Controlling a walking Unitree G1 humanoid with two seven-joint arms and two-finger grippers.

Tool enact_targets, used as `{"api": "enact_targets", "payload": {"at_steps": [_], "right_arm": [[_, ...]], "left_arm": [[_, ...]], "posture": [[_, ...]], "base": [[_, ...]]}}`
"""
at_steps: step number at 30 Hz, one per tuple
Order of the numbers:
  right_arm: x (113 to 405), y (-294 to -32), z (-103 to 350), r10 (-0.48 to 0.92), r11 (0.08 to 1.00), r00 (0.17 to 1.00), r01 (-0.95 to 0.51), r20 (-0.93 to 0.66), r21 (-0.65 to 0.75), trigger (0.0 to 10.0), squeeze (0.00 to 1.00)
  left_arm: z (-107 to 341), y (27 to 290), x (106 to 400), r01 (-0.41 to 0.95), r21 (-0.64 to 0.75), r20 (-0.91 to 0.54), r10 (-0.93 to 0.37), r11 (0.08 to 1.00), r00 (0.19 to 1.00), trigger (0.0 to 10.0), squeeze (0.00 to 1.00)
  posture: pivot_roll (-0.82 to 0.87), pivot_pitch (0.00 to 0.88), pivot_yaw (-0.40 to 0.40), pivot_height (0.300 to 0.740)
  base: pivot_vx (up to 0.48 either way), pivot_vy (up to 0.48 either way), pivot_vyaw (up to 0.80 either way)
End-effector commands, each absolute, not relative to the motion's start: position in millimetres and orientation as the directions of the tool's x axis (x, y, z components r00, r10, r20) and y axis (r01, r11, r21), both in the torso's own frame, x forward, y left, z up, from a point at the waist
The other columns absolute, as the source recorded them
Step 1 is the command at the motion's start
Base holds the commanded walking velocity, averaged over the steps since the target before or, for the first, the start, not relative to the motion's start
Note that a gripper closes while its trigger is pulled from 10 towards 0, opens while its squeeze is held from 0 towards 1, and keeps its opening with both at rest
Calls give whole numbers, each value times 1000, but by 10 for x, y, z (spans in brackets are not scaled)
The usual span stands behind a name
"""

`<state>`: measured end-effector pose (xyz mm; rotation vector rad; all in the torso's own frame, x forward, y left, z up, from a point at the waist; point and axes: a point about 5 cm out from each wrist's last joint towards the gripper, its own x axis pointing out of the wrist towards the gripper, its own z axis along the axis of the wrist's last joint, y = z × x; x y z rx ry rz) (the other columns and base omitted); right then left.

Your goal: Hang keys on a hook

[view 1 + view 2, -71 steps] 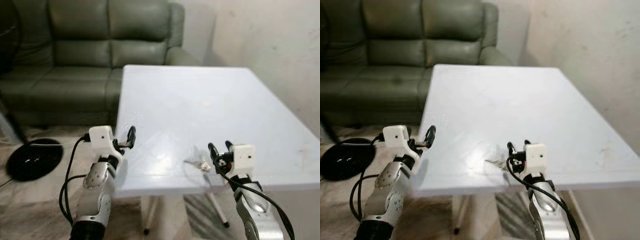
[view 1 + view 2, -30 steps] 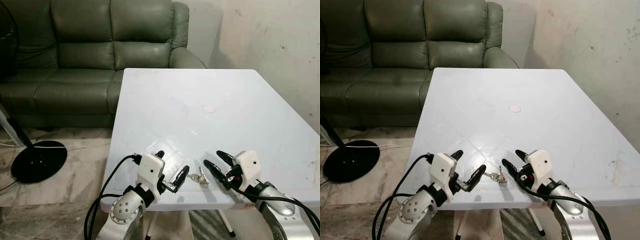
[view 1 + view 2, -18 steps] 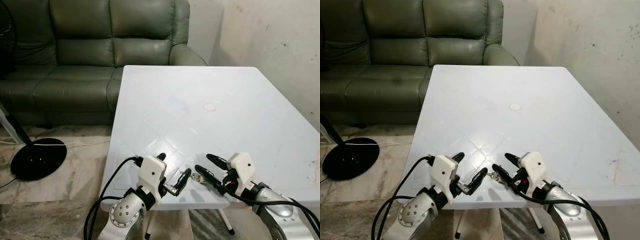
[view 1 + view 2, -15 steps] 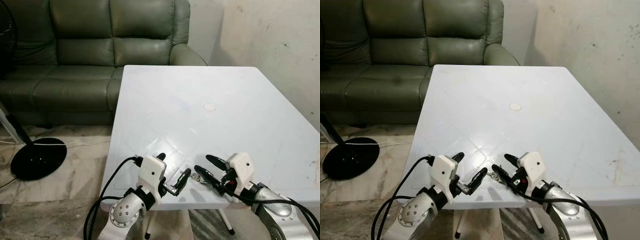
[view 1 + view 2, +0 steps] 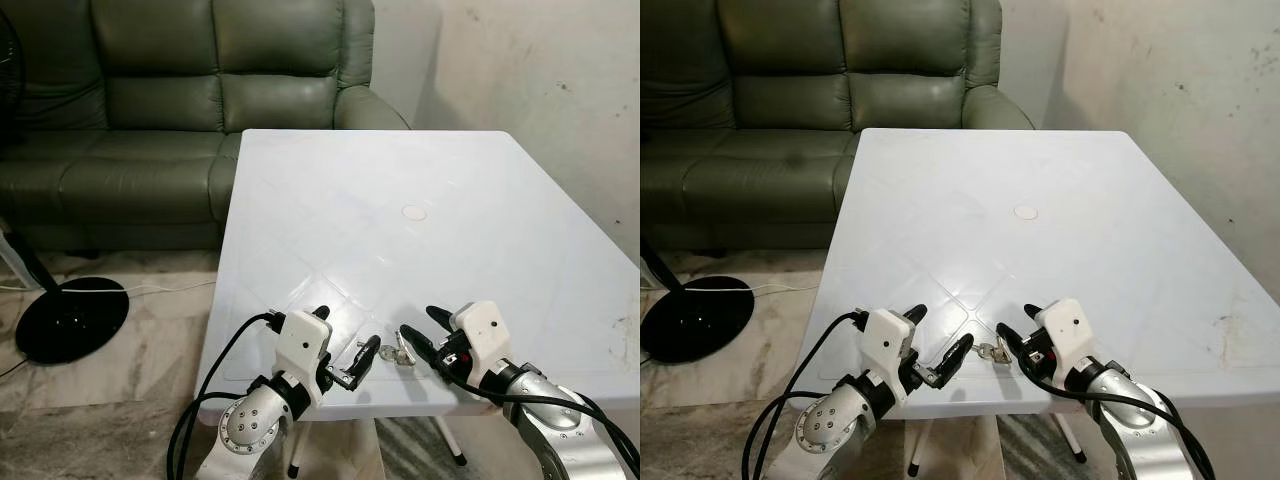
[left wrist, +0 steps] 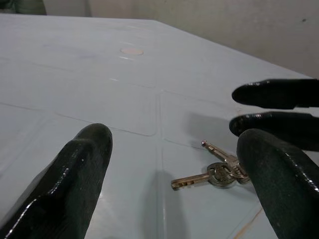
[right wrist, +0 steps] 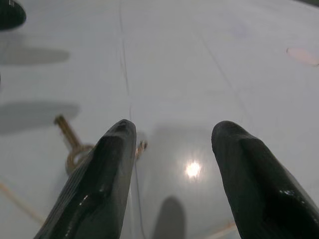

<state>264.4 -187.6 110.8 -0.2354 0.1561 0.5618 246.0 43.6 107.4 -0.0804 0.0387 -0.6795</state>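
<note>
A small bunch of metal keys [image 5: 400,353] lies flat on the white table [image 5: 480,220], close to its near edge. My left gripper [image 5: 345,331] is open just left of the keys, low over the table, with one finger tip near them. My right gripper [image 5: 418,323] is open just right of the keys, its lower finger reaching almost over them. In the left wrist view the keys [image 6: 219,172] lie ahead between my two fingers, beside the right gripper's fingers [image 6: 271,94]. In the right wrist view the keys [image 7: 75,149] are partly hidden behind one finger [image 7: 107,169].
A small round pale disc [image 5: 413,213] sits mid-table. A green leather sofa [image 5: 200,90] stands behind the table, a black fan base [image 5: 70,318] on the floor at the left. A plaster wall [image 5: 560,80] runs along the right.
Since the oldest frames the view has steadied and both grippers have come in over the table's near edge, flanking the keys. In the last half second the right gripper drew back slightly.
</note>
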Motion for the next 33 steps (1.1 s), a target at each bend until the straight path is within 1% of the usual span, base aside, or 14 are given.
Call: {"api": "enact_targets", "payload": {"at_steps": [1,3,4,6,8,13,15,17,23,24,25,26,29,33], "right_arm": [[2614,-1881,1108,520,801,820,-565,-239,-197,10000,0],[2600,-1876,1090,526,790,810,-578,-259,-203,10000,0],[2578,-1854,1055,529,773,800,-591,-282,-229,10000,0],[2572,-1835,1041,534,771,801,-593,-269,-235,10000,0],[2556,-1783,930,530,783,797,-591,-290,-195,10000,0],[2483,-1672,759,536,779,783,-603,-317,-172,10000,0],[2474,-1639,723,526,788,787,-594,-324,-163,10000,0],[2493,-1647,693,493,813,809,-560,-319,-164,10000,0],[2522,-1829,665,432,835,836,-513,-338,-201,10000,0],[2532,-1913,662,408,844,846,-493,-343,-213,10000,0],[2532,-1913,662,408,844,846,-493,-343,-213,10000,0],[2527,-2004,671,400,839,848,-491,-348,-233,10000,0],[2503,-2153,687,398,825,845,-500,-357,-263,10000,0],[2464,-2274,689,405,805,833,-520,-378,-286,10000,0]], "left_arm": [[1131,438,2464,626,-86,9,-628,775,778,10000,0],[1133,438,2465,626,-83,9,-627,775,779,10000,0],[1136,439,2468,625,-79,9,-626,777,779,10000,0],[1138,440,2473,622,-78,9,-623,779,782,10000,0],[1147,438,2478,619,-82,12,-620,782,785,10000,0],[1157,440,2483,614,-85,14,-615,785,788,10000,0],[1164,444,2486,612,-88,17,-614,786,789,10000,0],[1165,447,2486,609,-94,17,-611,787,792,10000,0],[1175,451,2505,606,-94,18,-608,790,794,10000,0],[1175,451,2507,606,-96,18,-607,790,795,10000,0],[1175,451,2507,606,-96,18,-607,790,795,10000,0],[1175,448,2509,607,-95,18,-608,789,794,10000,0],[1177,447,2516,607,-96,19,-608,789,793,10000,0],[1185,451,2527,607,-98,21,-608,789,794,10000,0]], "posture": [[-17,96,-62,740],[-17,96,-62,740],[-17,96,-62,740],[-17,96,-65,740],[-14,99,-66,740],[-9,102,-66,740],[-9,104,-65,740],[-10,104,-62,740],[-13,102,-59,740],[-15,100,-60,740],[-15,100,-60,740],[-16,100,-59,740],[-19,97,-57,740],[-24,97,-54,740]], "base": [[0,0,0],[0,0,0],[0,0,0],[0,0,0],[0,0,0],[0,0,0],[0,0,0],[0,0,0],[0,0,0],[0,0,0],[0,0,0],[0,0,0],[0,0,0],[0,0,0]]}}
